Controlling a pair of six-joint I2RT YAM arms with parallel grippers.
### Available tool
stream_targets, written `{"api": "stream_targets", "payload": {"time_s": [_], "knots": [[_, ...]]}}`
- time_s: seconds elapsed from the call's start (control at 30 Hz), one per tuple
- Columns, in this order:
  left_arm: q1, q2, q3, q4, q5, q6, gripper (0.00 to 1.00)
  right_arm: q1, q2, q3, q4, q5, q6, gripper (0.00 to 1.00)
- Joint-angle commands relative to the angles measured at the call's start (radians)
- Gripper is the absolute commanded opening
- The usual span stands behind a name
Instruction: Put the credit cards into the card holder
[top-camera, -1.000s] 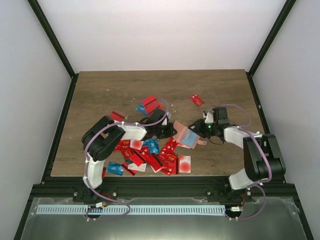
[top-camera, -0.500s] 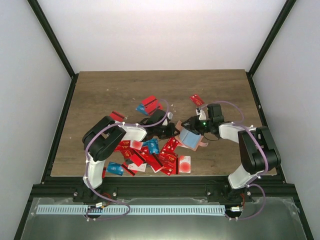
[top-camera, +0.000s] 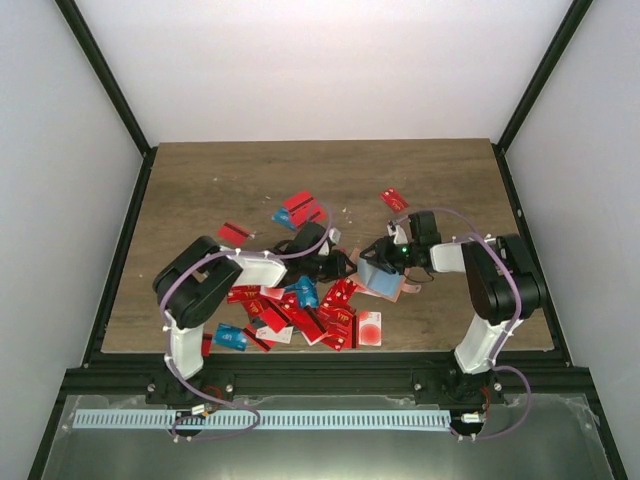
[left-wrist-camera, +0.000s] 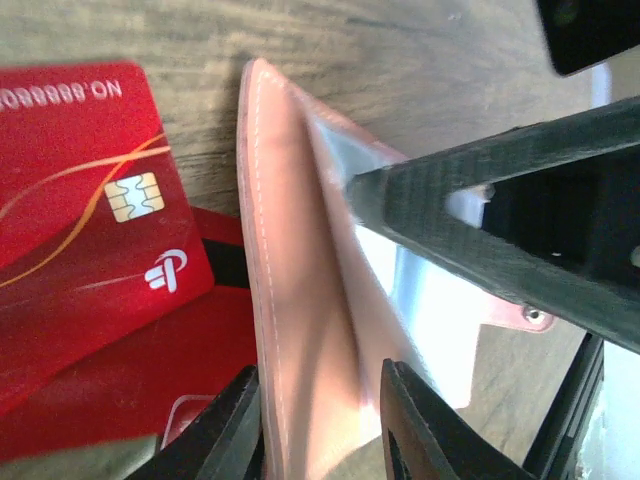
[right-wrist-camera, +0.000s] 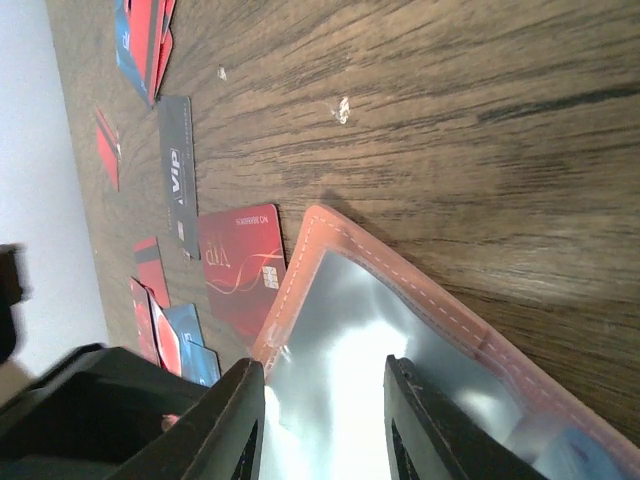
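Holder (top-camera: 380, 276) now between both fingers.

The card holder (left-wrist-camera: 300, 300) runs off the picture's bottom edge.

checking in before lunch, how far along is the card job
Barely started. No card visibly sits in the card holder yet. In hand: both tools, the left tool and right tool, straddle the holder's edges. Left: the pile of red cards and strays on the table.
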Motion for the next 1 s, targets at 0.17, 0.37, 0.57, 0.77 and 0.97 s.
{"api": "stream_targets", "payload": {"time_s": [0.17, 0.37, 0.57, 0.77, 0.97], "knots": [[0.0, -0.276, -0.016, -0.316, -0.211, 0.238, 0.5, 0.009, 0.025, 0.043, -0.057, 0.0, -0.071, 0.35], [-0.007, -0.427, -0.085, -0.497, -0.284, 0.3, 0.57, 0.037, -0.019, 0.071, -0.135, 0.022, -0.125, 0.35], [-0.017, -0.553, -0.191, -0.605, -0.322, 0.281, 0.57, 0.109, -0.095, 0.093, -0.216, 0.119, -0.141, 0.36], [-0.018, -0.668, -0.286, -0.692, -0.371, 0.224, 0.56, 0.21, -0.166, 0.104, -0.283, 0.2, -0.154, 0.36], [-0.028, -0.8, -0.377, -0.805, -0.476, 0.089, 0.56, 0.361, -0.222, 0.095, -0.264, 0.2, -0.149, 0.36]]}}
